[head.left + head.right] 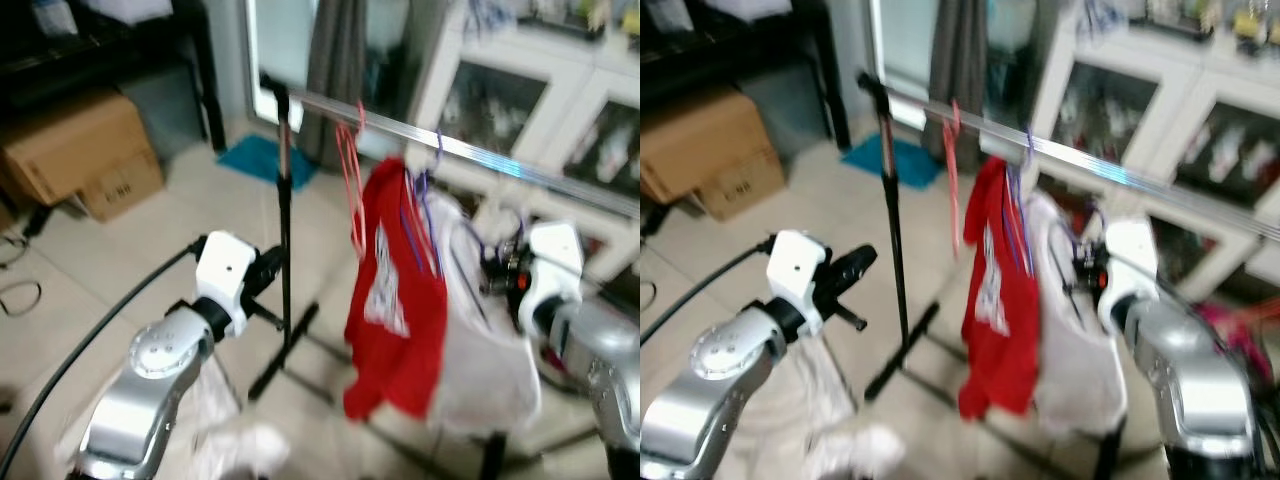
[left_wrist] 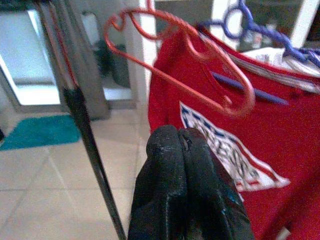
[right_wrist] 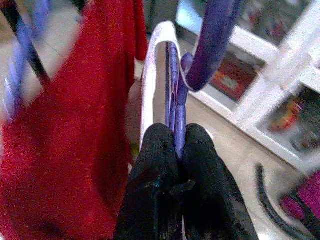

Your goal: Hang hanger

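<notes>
A silver rail [image 1: 480, 155] of a clothes rack runs across the scene on a black stand [image 1: 285, 250]. An empty red hanger [image 1: 352, 175] hangs on it, beside a red shirt [image 1: 395, 300] and a white garment [image 1: 480, 340] on purple hangers. My right gripper [image 3: 177, 145] is shut on the purple hanger [image 3: 176, 100] carrying the white garment, below the rail. My left gripper [image 2: 182, 145] is shut with nothing in it, just short of the red hanger [image 2: 175, 55] and the red shirt [image 2: 240, 125].
Cardboard boxes [image 1: 85, 150] sit on the floor at the left under a dark shelf. White glass-door cabinets [image 1: 560, 110] stand behind the rack. A blue mat [image 1: 262, 160] lies by the door. White cloth [image 1: 230, 440] lies on the tiles near my left arm.
</notes>
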